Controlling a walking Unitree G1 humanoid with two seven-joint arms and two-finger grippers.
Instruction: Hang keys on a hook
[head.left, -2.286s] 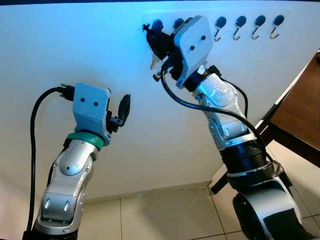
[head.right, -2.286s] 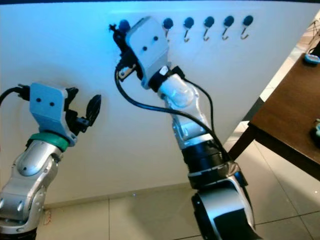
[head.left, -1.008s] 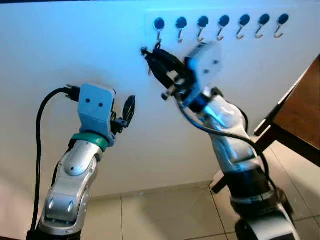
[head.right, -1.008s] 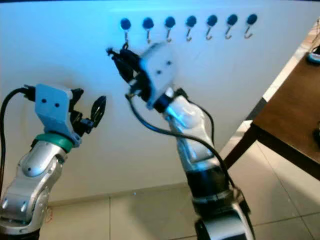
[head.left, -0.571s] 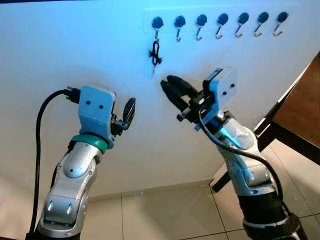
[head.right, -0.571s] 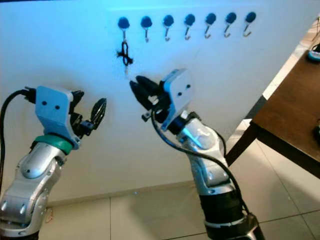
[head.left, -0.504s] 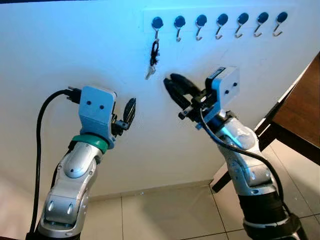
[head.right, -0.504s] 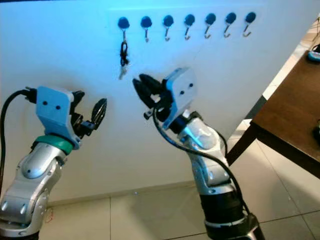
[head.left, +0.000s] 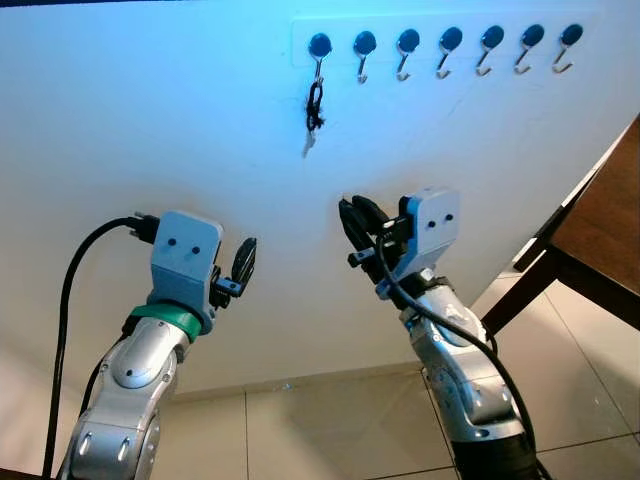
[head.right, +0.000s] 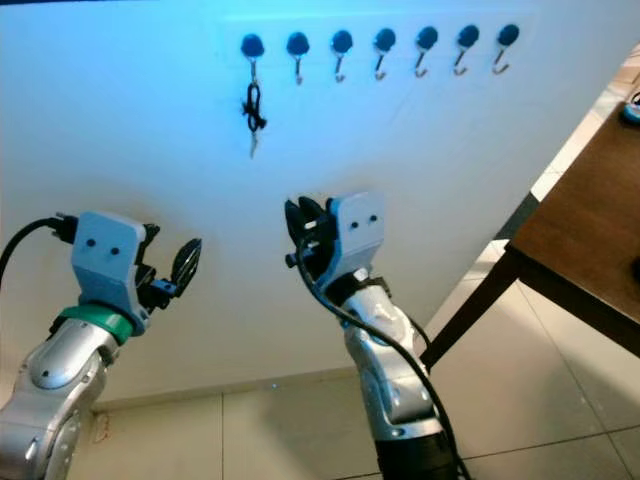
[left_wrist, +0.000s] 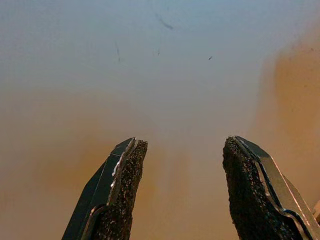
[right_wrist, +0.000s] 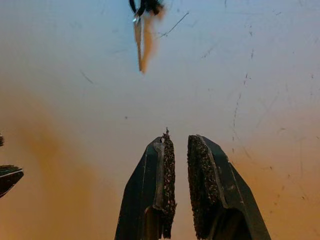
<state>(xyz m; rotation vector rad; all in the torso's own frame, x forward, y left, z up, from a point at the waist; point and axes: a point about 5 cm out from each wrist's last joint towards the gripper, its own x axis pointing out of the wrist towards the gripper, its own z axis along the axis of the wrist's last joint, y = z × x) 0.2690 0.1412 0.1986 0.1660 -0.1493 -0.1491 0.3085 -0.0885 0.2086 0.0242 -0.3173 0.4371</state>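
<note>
Right claw (head.left: 352, 222) sits low in front of the white wall (head.left: 150, 110), well below the hook rail, its pads nearly touching with a thin gap between them and nothing held. My left claw (head.left: 243, 265) hovers off to the side at about the same height, spread wide and empty.

I see the keys (head.left: 313, 110) hanging from the leftmost hook (head.left: 319, 62) in the row of hooks (head.left: 445, 50), dangling flat against the wall, so I judge the hanging done.

I expect the bunch to be light and loose, free to swing on its ring; if I had to take it again I would pinch the dark ring or fob, not the slick metal blade.

Room to move is good below and left; on my right the dark worktop (head.left: 600, 245) edge and its leg (head.left: 515, 285) crowd the arm.
</note>
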